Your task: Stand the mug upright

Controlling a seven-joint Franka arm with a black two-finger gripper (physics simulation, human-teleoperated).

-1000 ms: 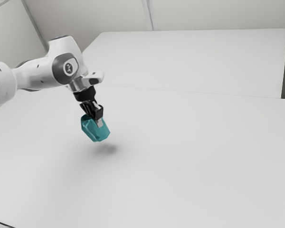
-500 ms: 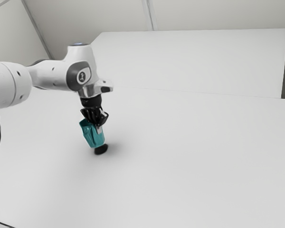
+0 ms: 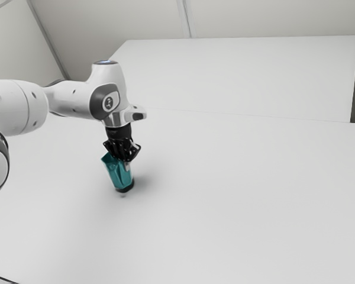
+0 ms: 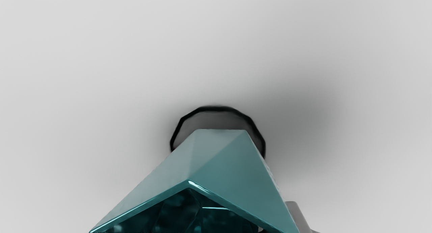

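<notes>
Teal mug [image 3: 118,173] tilted, rim up; end effector [image 3: 126,164] clamped on side; broad table [image 3: 236,195] around.

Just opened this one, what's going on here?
A single robot arm has its gripper closed on the teal mug, holding it low over the white table. The mug's open end faces mostly up, but it leans toward the exterior view's left, so it isn't quite upright. I can't tell whether its bottom touches the table.
</notes>
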